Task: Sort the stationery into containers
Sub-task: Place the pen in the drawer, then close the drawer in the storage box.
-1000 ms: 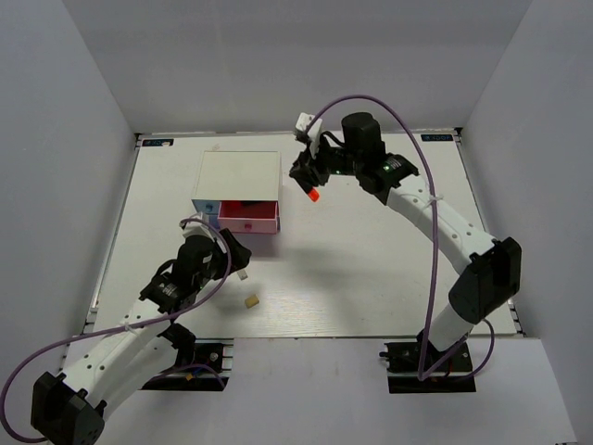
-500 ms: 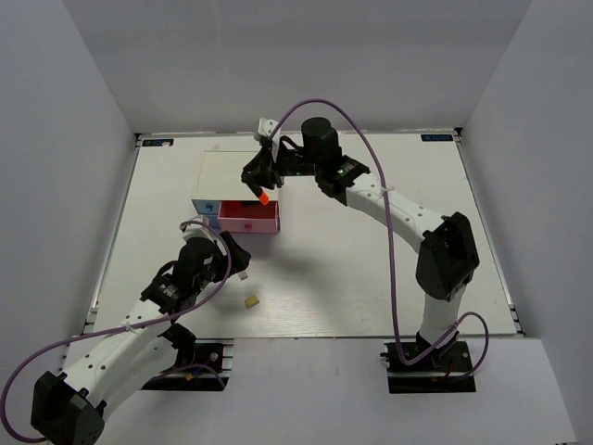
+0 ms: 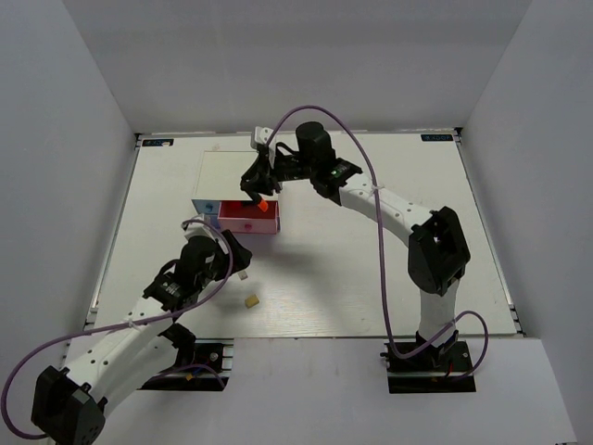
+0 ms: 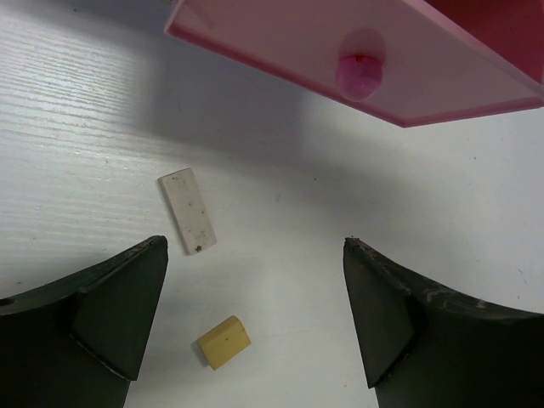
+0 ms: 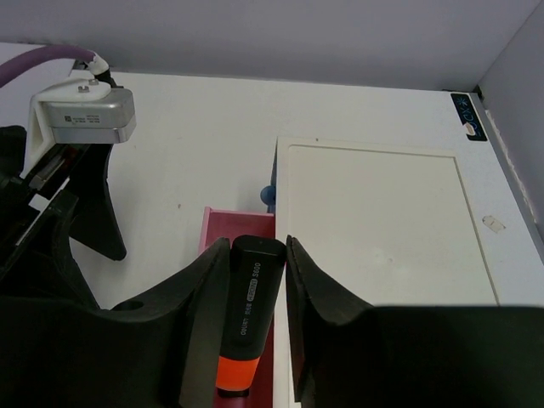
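The bench point(image 3: 371, 278) is a white board with a fine wood grain, boxed in by plain pale grey walls point(image 3: 306, 65) at the left, the right and the far side. A dark rim runs along its far edge.

A square drawer box point(image 3: 232, 171) with a bare white top stands on the far left part. Its pink drawer point(image 3: 243, 222) is pulled out toward the arms and shows a dark red inside. The blue drawer front point(image 3: 204, 208) beside it sits flush with the box.

The right tool point(image 3: 260, 193) reaches across from the right and hangs over the open pink drawer. Its fingers point(image 5: 202, 323) are narrow, clamped on the black body of a highlighter point(image 5: 248, 314) that points its orange cap down. Whether the cap touches the drawer I cannot tell.

The left tool point(image 4: 253, 255) hovers low over bare bench just in front of the pink drawer. Its jaws are spread wide and hold nothing. Between them on the bench lie a flat white eraser point(image 4: 187, 210) with dark specks and, nearer the arm, a small tan eraser point(image 4: 224, 342). The two are apart from each other and from the drawer. A soft shadow falls under the drawer front.
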Robot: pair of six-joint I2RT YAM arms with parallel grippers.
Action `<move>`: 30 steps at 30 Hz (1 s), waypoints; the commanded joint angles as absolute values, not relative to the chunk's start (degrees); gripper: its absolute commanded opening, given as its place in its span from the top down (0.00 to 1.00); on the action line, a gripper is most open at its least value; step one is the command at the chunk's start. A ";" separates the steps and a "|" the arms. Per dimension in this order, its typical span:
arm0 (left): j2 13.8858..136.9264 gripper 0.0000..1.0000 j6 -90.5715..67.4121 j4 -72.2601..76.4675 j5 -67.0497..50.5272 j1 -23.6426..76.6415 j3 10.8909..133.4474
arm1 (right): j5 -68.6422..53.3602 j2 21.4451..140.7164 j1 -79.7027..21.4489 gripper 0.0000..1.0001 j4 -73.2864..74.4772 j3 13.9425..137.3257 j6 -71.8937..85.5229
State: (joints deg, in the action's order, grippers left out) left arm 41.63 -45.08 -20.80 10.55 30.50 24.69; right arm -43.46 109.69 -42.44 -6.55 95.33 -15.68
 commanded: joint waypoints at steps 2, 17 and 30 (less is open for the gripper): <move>43.59 0.06 -44.13 -16.98 11.34 30.67 24.87 | -44.47 111.18 -42.10 0.61 -5.45 96.07 -19.15; 52.65 0.11 -36.48 -4.05 13.01 30.67 28.21 | -42.28 103.81 -40.08 0.51 -4.31 91.60 -17.24; 63.28 0.16 -31.55 5.71 16.69 30.67 32.34 | -38.50 89.92 -31.30 0.56 -2.20 73.58 -16.96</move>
State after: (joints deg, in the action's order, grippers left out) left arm 62.81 -33.28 1.83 14.59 30.50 29.91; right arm -39.66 91.85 -32.99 -3.09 76.07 -16.91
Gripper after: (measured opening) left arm 0.840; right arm 0.438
